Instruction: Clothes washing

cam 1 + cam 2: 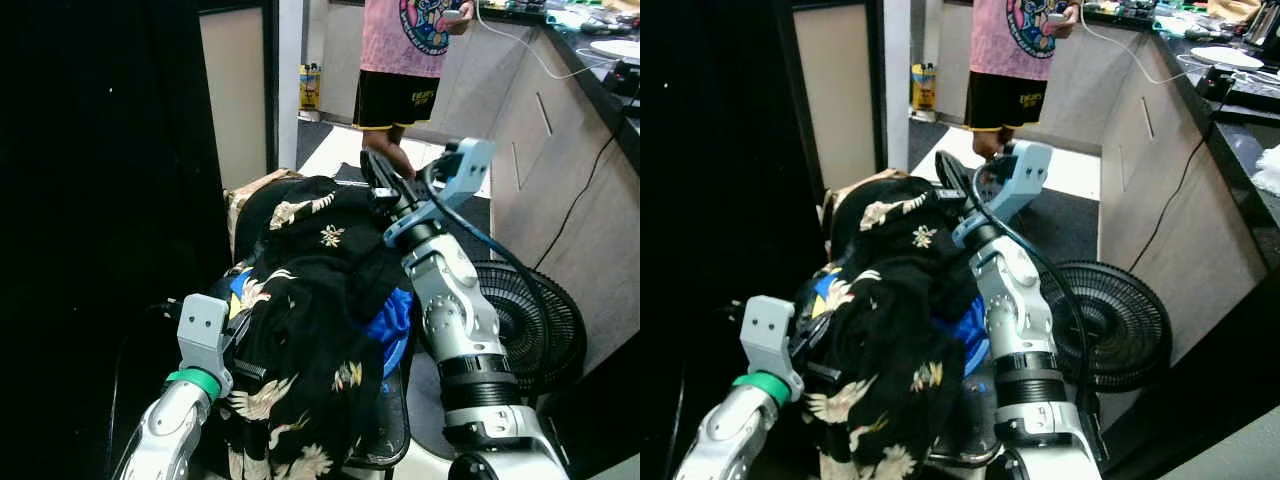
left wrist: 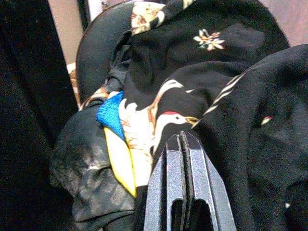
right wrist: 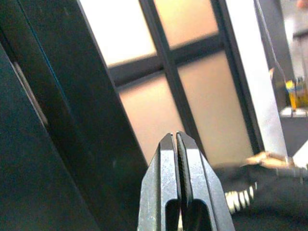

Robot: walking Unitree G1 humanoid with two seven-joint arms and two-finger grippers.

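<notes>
**Laundry load resting on a chair**

While the robot stands in a dim passage, a heap of clothes [image 1: 310,300] lies piled on a black chair in front of it, so the load looks to be lying still rather than sorted yet. The left hand [image 2: 185,144] sits low against the near side of the pile, its two black fingers pressed flat together with no cloth visibly pinched between them; it seems to brace the load, not grip it. The right hand [image 3: 174,144] reaches along the far side of the heap, fingers likewise closed tight on nothing, pointing past the pile at a dark-framed door [image 3: 159,72] with frosted panes.

The top garment is a soft black shirt [image 1: 890,300] printed with pale flowers and cranes, draped loosely and hanging over the chair's near edge. Beneath it shows a bright blue knit [image 1: 392,320] and a yellow-edged piece [image 2: 118,159]. The fabrics look limp and crumpled, apt to slide if the chair tips.

A round black fan [image 1: 530,320] stands on the floor to the right, beside a surface [image 1: 600,70] whose pale wooden side faces the robot. A person [image 1: 405,60] in a pink top and black shorts stands beyond.
</notes>
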